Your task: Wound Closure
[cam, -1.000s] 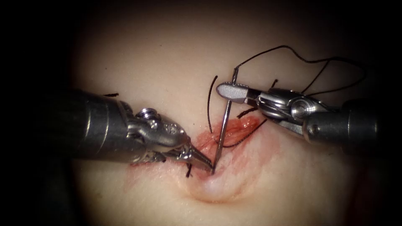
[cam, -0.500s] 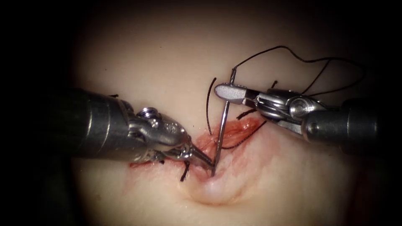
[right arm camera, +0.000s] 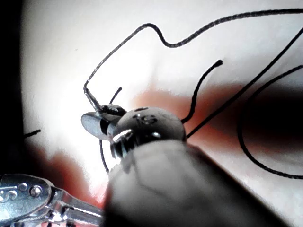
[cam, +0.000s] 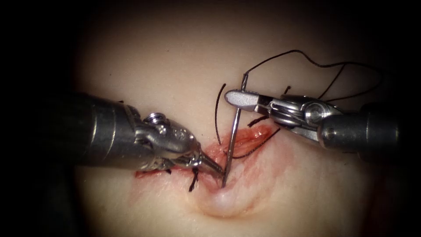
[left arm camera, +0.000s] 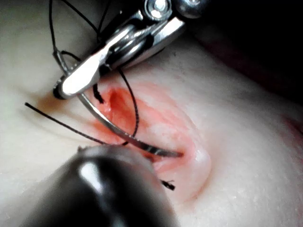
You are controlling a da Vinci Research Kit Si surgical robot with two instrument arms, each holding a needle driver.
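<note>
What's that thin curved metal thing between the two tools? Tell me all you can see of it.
It is the needle: a slim, shiny steel curve. The right tool grips it near its blunt tail end, where the dark thread joins it and trails off in loops. From there the needle arcs down across the red, open cut, and its tip meets the tissue at the cut's lower edge, right beside the left tool's closed jaw tips.

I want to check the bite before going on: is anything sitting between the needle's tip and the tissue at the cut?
Nothing visible does. The right tool holds the needle near its thread end, and the tip already meets the tissue at the cut. The left tool, jaws shut, rests just left of the tip.
</note>
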